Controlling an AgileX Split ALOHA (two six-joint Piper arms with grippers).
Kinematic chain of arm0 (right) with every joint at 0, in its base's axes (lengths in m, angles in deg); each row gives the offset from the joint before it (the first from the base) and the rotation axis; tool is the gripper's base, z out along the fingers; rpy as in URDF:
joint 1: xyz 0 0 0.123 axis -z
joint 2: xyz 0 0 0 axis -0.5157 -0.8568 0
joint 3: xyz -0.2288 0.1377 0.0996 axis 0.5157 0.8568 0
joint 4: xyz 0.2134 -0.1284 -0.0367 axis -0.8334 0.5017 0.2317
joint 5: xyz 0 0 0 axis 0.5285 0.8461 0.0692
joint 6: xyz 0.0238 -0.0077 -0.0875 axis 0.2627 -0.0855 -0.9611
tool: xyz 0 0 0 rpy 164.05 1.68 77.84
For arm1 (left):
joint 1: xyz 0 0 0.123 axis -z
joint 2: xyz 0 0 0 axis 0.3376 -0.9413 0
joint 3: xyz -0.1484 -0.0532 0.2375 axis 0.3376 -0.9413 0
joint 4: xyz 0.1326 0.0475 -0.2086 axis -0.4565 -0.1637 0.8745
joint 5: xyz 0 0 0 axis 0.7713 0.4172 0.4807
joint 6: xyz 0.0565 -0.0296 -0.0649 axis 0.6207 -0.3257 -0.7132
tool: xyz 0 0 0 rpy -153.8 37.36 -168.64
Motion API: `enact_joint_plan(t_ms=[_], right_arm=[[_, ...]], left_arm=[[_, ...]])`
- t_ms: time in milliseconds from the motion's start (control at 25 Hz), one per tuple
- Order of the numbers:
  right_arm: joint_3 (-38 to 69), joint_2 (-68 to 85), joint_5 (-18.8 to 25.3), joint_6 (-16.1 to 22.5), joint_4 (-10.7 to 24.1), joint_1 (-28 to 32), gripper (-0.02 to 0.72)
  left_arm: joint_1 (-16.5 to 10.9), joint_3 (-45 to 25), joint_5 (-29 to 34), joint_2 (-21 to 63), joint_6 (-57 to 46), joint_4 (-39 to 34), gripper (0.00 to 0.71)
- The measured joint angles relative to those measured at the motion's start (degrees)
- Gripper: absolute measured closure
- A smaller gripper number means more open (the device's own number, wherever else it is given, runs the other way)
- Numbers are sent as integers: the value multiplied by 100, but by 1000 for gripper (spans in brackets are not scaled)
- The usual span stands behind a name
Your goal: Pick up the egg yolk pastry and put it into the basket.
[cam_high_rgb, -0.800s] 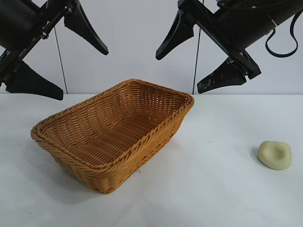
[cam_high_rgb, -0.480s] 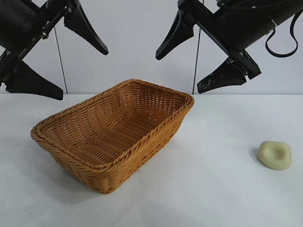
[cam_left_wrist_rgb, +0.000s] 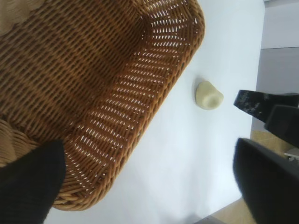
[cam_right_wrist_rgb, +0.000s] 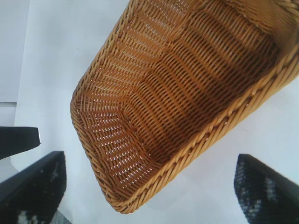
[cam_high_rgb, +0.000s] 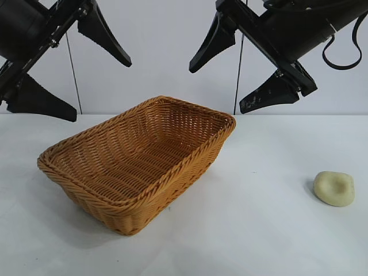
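Note:
The egg yolk pastry point(cam_high_rgb: 333, 188), a small pale cream lump with a dent, lies on the white table at the right, well apart from the basket point(cam_high_rgb: 178, 178). The orange-tan wicker basket stands left of centre with nothing in it. My left gripper point(cam_high_rgb: 100, 89) hangs open high above the basket's left end. My right gripper point(cam_high_rgb: 218, 89) hangs open high above the basket's far right corner. The left wrist view shows the pastry point(cam_left_wrist_rgb: 209, 95) beyond the basket point(cam_left_wrist_rgb: 117, 93), with my left gripper point(cam_left_wrist_rgb: 147, 186) holding nothing. The right wrist view shows only the basket point(cam_right_wrist_rgb: 187, 84) below my right gripper point(cam_right_wrist_rgb: 149, 191).
The white table point(cam_high_rgb: 259, 230) lies bare between the basket and the pastry and along the front. A pale wall stands behind. The table's edge point(cam_left_wrist_rgb: 219, 210) shows in the left wrist view.

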Motion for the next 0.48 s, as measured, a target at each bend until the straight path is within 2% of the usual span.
enact_joint_plan(t_ms=[480], right_arm=[[0,0,0,0,0,0,8]], left_arm=[[0,0,-85,0,0,0,14]])
